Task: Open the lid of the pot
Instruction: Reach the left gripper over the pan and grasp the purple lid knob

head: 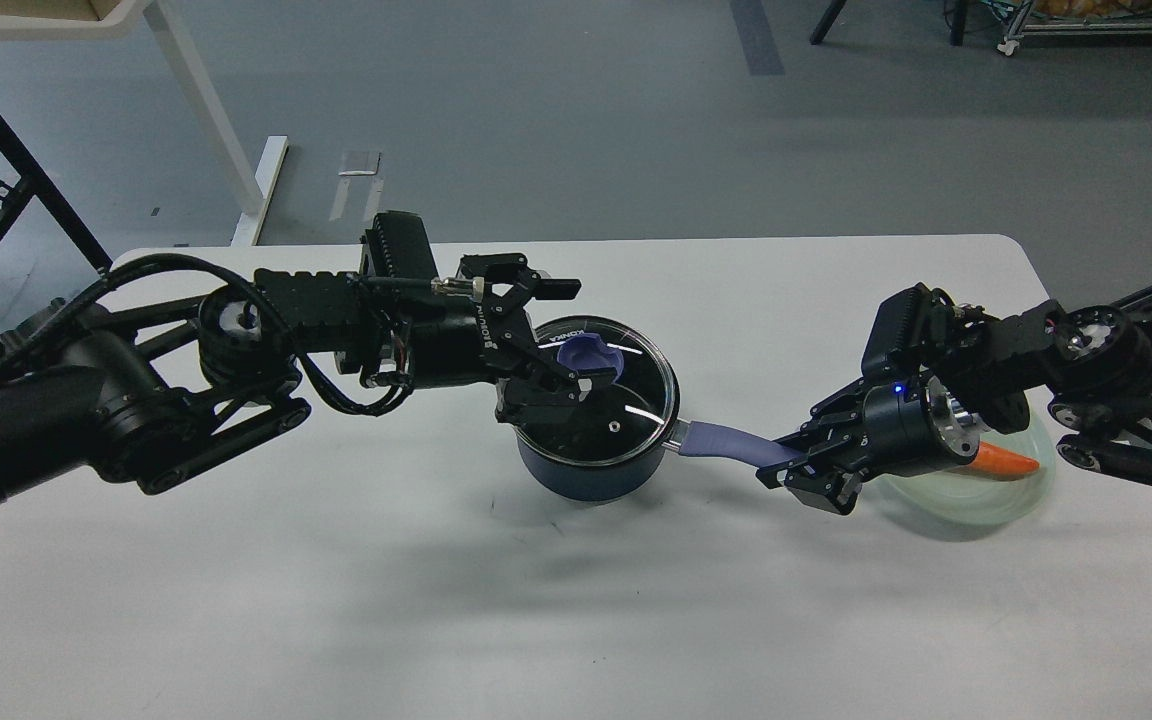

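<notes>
A dark blue pot point(591, 472) stands in the middle of the white table point(336, 600). Its glass lid point(626, 405) lies on it, with a blue-purple knob point(588, 358) on top. The pot's blue-purple handle point(731, 443) points right. My left gripper point(568, 338) is open, its fingers spread on either side of the knob, one behind it and one in front. My right gripper point(798, 467) is shut on the end of the handle.
A pale green plate point(976, 495) with an orange carrot point(1008, 461) lies at the right, partly under my right arm. The table's far edge runs just behind my left arm. Table legs and a frame stand on the floor at far left.
</notes>
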